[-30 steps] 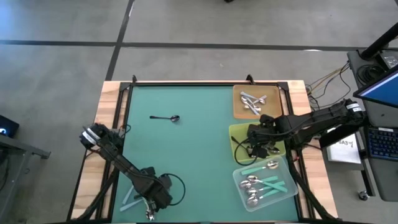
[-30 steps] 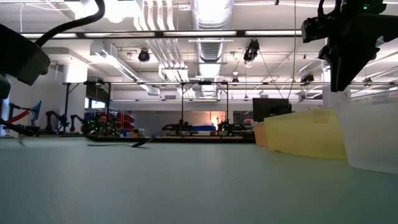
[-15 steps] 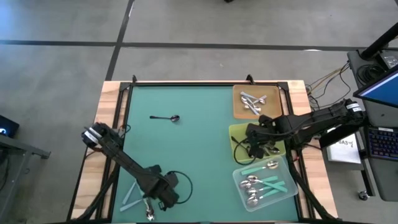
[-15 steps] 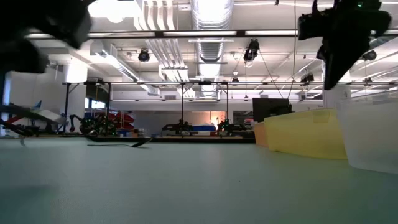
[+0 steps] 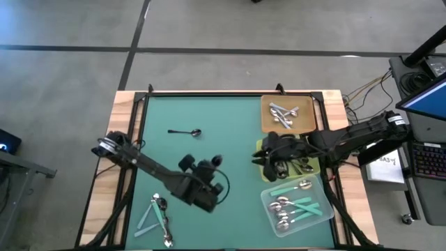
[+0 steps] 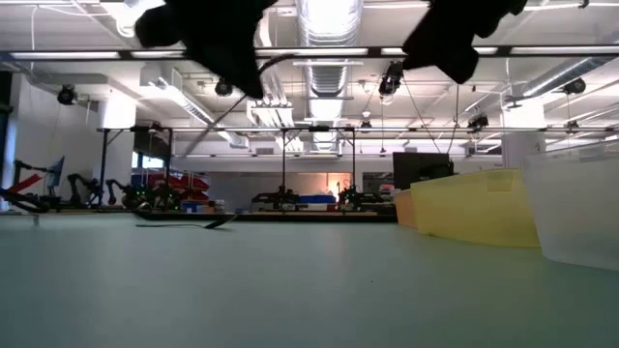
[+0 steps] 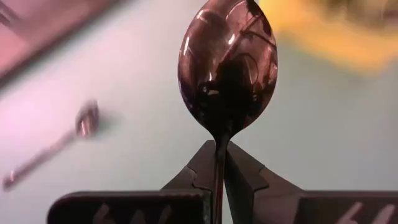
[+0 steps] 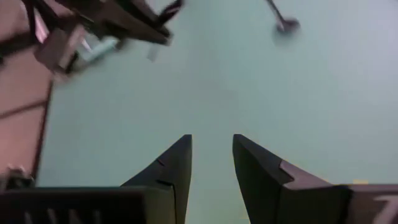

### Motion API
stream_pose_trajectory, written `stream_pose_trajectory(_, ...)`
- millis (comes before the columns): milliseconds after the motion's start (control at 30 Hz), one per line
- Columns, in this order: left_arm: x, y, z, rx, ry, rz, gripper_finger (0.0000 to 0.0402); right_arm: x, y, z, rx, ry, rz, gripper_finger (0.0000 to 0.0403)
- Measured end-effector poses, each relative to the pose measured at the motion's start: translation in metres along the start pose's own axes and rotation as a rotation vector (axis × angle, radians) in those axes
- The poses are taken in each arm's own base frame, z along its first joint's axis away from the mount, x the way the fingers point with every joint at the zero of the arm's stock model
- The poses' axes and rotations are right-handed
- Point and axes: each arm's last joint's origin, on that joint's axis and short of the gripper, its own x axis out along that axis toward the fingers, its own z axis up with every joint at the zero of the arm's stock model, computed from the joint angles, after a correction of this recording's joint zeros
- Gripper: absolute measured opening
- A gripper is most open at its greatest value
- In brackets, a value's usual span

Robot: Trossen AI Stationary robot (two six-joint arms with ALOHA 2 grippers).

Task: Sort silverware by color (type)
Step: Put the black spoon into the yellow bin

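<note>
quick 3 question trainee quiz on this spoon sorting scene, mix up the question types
1. True or false: the left gripper has its fingers shut on a dark spoon.
2. Multiple choice: the teal-handled spoons already sorted lie in which tray? A) the brown tray B) the yellow tray C) the clear tray
3. Short answer: what lies alone on the green mat near its far edge?

Key
1. True; the handle is pinched between the fingers and the bowl stands up beyond them.
2. C
3. A single dark spoon; the right gripper, fingers apart and empty, is at the yellow tray instead.
</note>
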Motion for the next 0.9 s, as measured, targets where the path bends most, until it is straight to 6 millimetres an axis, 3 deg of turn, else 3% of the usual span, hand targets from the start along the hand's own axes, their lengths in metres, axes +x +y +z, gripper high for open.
stream_pose_trajectory(300, 0.007, -0.005, 0.072, -0.193, -0.237, -0.024, 0.0000, 0.007, -0.001, 0.000, 0.029, -0.088, 0.099, 0.0146)
stream_pose_trajectory(500, 0.011, -0.019, 0.107, -0.191, -0.336, -0.189, 0.0000, 0.006, 0.002, 0.006, 0.107, -0.143, 0.132, 0.0175)
stream_pose_trajectory(633, 0.013, -0.021, 0.119, -0.215, -0.381, -0.252, 0.0000, 0.005, 0.002, 0.008, 0.129, -0.165, 0.128, 0.0180)
stream_pose_trajectory(900, 0.011, -0.024, 0.125, -0.271, -0.403, -0.324, 0.0000, 0.005, 0.000, 0.011, 0.074, -0.220, 0.031, 0.0172)
